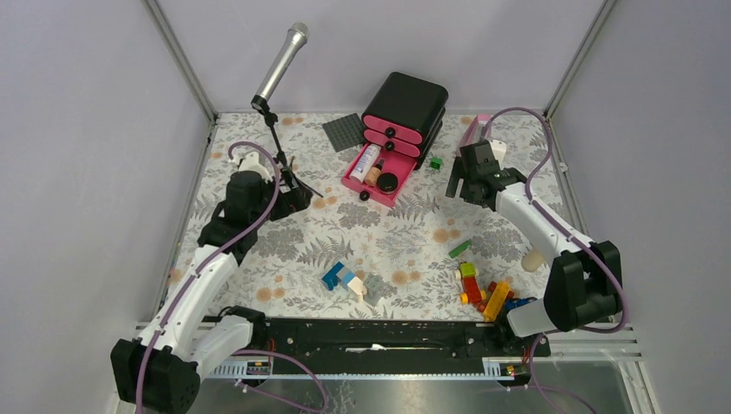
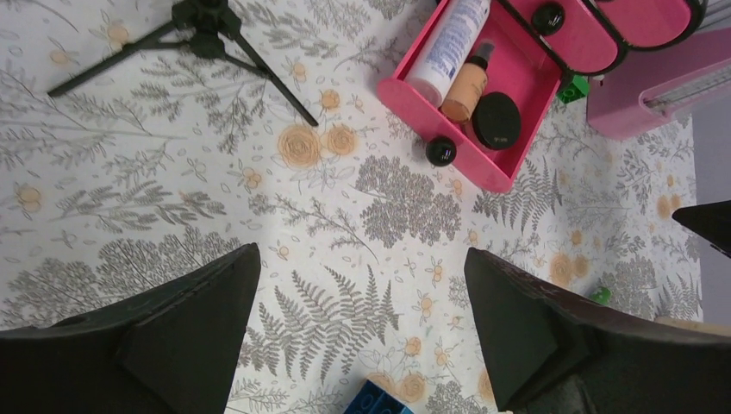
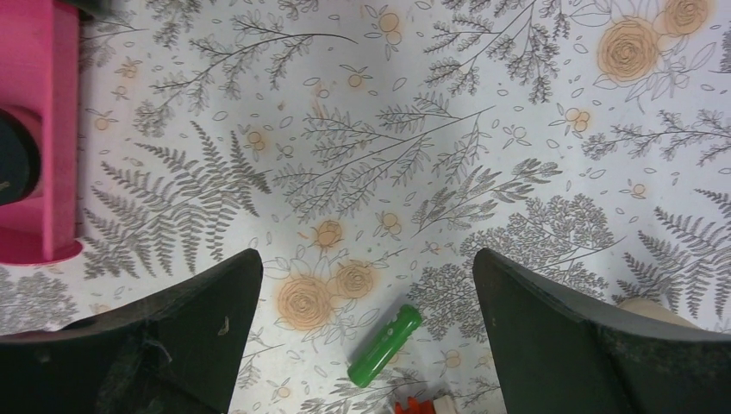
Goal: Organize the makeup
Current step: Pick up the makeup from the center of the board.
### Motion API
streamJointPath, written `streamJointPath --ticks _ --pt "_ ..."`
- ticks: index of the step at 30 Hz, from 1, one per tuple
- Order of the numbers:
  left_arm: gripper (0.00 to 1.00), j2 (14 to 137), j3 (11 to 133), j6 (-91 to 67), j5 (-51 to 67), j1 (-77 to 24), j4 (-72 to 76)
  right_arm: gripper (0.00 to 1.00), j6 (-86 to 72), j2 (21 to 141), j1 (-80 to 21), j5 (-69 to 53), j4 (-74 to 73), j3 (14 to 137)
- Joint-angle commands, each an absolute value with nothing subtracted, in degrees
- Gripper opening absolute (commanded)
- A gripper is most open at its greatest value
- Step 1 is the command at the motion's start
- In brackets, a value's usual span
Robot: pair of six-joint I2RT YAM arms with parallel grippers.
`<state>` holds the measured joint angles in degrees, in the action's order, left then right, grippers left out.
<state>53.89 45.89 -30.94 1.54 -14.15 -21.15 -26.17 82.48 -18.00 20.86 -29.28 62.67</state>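
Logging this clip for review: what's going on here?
Two robot arms are tidying makeup. The left gripper and right gripper both hang open and empty above the table. The pink drawer is pulled out, with a white tube, a peach bottle and a black compact in it. Toy bricks lie scattered near the right arm.

Glossy plastic white tube (image 2: pixel 450 39), shiny black drawer unit (image 1: pixel 405 99), matt floral tablecloth (image 1: pixel 405 233)
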Motion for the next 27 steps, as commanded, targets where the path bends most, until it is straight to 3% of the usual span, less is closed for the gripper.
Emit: streamJointPath --ticks 1,12,27 --pt "0.96 53.8 43.7 -35.5 0.8 -16.5 -18.0 0.99 -22.4 83.3 -18.3 24.4 -27.3 60.9" --pt "0.96 56.8 46.0 -35.9 -9.1 -29.3 -16.3 0.99 -21.9 81.3 -18.1 22.7 -24.0 58.4" --pt "0.97 62.5 51.7 -28.9 -4.4 -30.1 -14.7 0.99 -20.7 68.7 -18.1 20.7 -22.2 57.2"
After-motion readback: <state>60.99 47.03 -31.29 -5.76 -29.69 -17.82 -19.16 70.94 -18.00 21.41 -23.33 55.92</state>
